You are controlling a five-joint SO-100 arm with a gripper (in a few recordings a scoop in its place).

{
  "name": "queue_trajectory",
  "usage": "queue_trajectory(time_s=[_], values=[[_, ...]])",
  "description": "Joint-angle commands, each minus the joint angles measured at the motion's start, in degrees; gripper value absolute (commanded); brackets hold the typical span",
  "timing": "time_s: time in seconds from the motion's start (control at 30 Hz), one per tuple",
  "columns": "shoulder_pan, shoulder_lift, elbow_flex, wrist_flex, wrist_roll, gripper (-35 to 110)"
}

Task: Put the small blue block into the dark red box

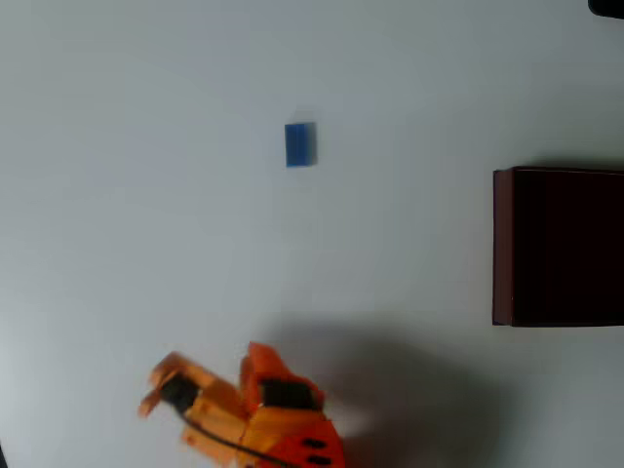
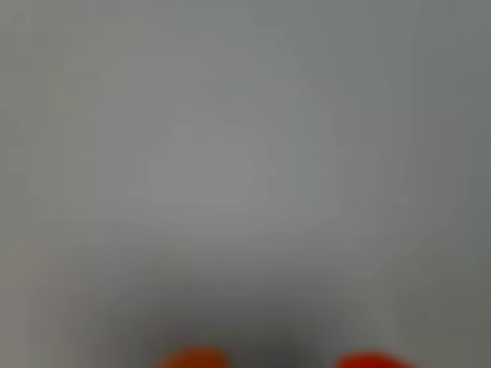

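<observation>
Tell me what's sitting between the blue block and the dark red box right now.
Nothing: in the overhead view, only bare white table separates the small blue block from the dark red box.

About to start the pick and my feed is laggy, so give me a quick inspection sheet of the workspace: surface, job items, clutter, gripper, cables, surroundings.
Surface: plain white table, bare and evenly lit; the arm's shadow falls at lower centre.
Job's things: small blue block lies alone on the table at upper centre of the overhead view; dark red box sits at the right edge, cut off by the frame, interior dark, contents cannot be made out.
Clutter: nothing seen.
Gripper: orange gripper at lower left, far from block and box, holding nothing; open or shut cannot be told. Wrist view is blurred.
Cables: a thin black cable runs along the arm.
Surroundings: a dark object at the top right corner, unidentifiable.
</observation>
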Motion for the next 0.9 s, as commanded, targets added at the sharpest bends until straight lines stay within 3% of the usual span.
queue_trajectory(time_s=[0.0, 0.17, 0.47, 0.67, 0.87], values=[[4.92, 0.53, -3.16, 3.43, 11.78, 14], [8.44, -4.04, -7.29, 0.09, 28.92, 22], [11.25, -34.98, -21.97, -3.78, 51.59, 24], [9.14, -50.89, -31.20, -8.88, 62.49, 25], [8.53, -66.62, -41.75, -13.71, 65.65, 25]])
